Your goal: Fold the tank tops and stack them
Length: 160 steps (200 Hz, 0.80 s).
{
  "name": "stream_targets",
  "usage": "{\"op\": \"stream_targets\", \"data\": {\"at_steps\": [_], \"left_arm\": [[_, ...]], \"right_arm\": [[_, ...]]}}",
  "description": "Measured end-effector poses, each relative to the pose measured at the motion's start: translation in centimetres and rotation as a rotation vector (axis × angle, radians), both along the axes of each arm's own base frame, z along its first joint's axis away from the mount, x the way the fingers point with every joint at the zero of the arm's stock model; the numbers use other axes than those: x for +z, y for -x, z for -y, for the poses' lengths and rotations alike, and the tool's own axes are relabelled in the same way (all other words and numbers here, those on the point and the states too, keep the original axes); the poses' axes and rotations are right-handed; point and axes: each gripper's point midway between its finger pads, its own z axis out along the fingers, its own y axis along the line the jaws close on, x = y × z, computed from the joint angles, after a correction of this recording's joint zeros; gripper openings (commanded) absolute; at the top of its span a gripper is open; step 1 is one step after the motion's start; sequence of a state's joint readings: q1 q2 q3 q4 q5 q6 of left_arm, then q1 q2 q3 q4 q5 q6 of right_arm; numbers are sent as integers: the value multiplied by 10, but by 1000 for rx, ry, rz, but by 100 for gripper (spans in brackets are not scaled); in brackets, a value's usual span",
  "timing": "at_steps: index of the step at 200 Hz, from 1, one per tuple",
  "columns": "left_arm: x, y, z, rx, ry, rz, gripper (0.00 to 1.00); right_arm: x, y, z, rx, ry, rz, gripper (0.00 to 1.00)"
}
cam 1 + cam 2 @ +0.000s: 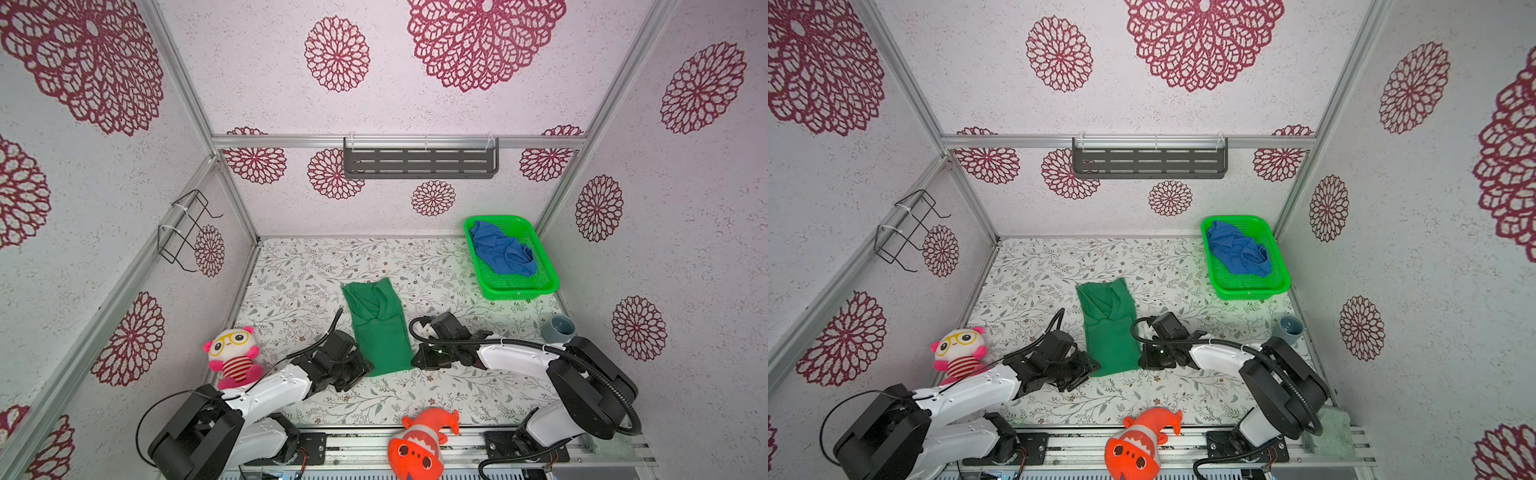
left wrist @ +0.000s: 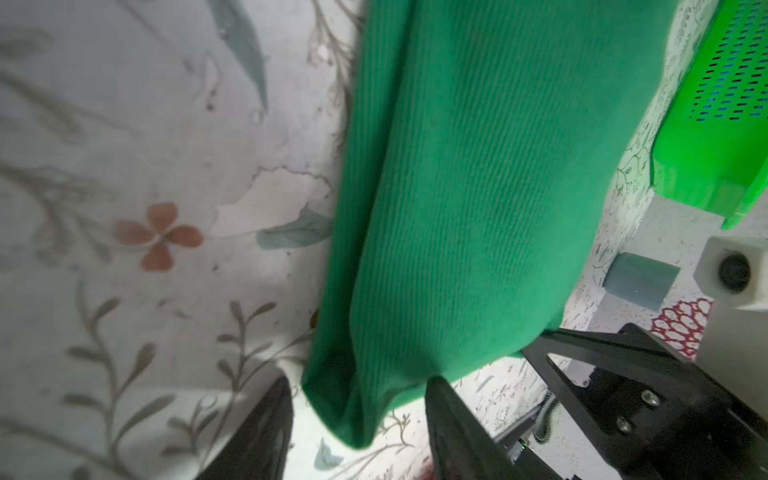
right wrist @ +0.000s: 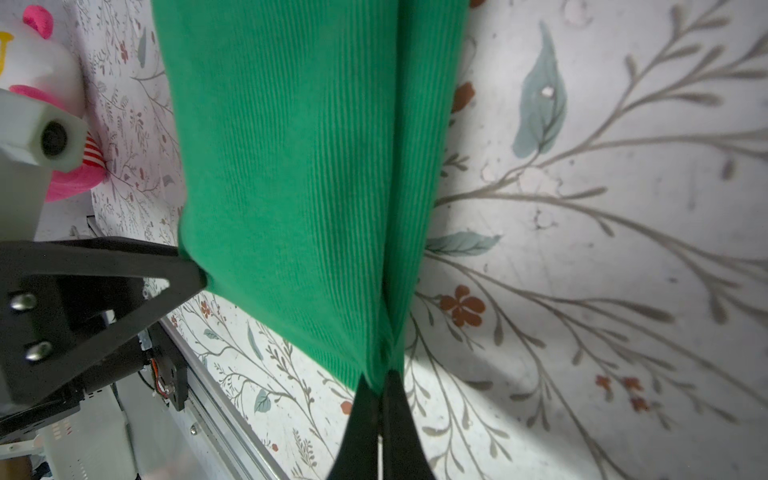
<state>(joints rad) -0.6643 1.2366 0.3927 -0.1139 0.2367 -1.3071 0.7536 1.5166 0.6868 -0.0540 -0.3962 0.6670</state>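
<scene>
The dark green tank top (image 1: 376, 328) (image 1: 1108, 332) lies folded into a long narrow strip on the floral table, straps toward the back. My left gripper (image 1: 365, 365) (image 2: 359, 386) is open at its near left corner; the cloth (image 2: 457, 208) hangs loose between the spread fingers. My right gripper (image 1: 415, 361) (image 3: 380, 378) is shut on the near right corner of the green cloth (image 3: 291, 166). The royal blue tank top (image 1: 500, 249) (image 1: 1237, 249) lies crumpled in the bright green basket (image 1: 519, 293) (image 1: 1250, 293) at the back right.
A pink and white plush (image 1: 232, 353) sits left of the left arm. An orange plush (image 1: 419, 444) lies on the front rail. A grey cup (image 1: 559, 328) stands by the right wall. A slotted shelf (image 1: 419, 160) and a wire rack (image 1: 187, 228) hang on the walls.
</scene>
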Motion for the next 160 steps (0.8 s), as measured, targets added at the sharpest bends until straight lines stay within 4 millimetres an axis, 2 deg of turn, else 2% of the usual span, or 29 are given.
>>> {"op": "stream_targets", "data": {"at_steps": [26, 75, 103, 117, 136, 160], "left_arm": [[-3, 0, 7, -4, 7, -4, 34], [-9, 6, -3, 4, -67, -32, 0], [-4, 12, -12, -3, -115, -47, 0], [6, 15, -16, -12, -132, -45, 0], [29, 13, -20, -19, -141, -10, 0], [59, 6, -23, -23, -144, 39, 0]], "right_arm": [[0, 0, 0, 0, 0, 1, 0], [0, -1, -2, 2, 0, 2, 0], [2, 1, -3, 8, 2, -1, 0], [6, 3, -4, 15, 3, -2, 0], [18, 3, -7, 30, 0, 9, 0], [45, -1, -13, 54, -30, 60, 0]]}}
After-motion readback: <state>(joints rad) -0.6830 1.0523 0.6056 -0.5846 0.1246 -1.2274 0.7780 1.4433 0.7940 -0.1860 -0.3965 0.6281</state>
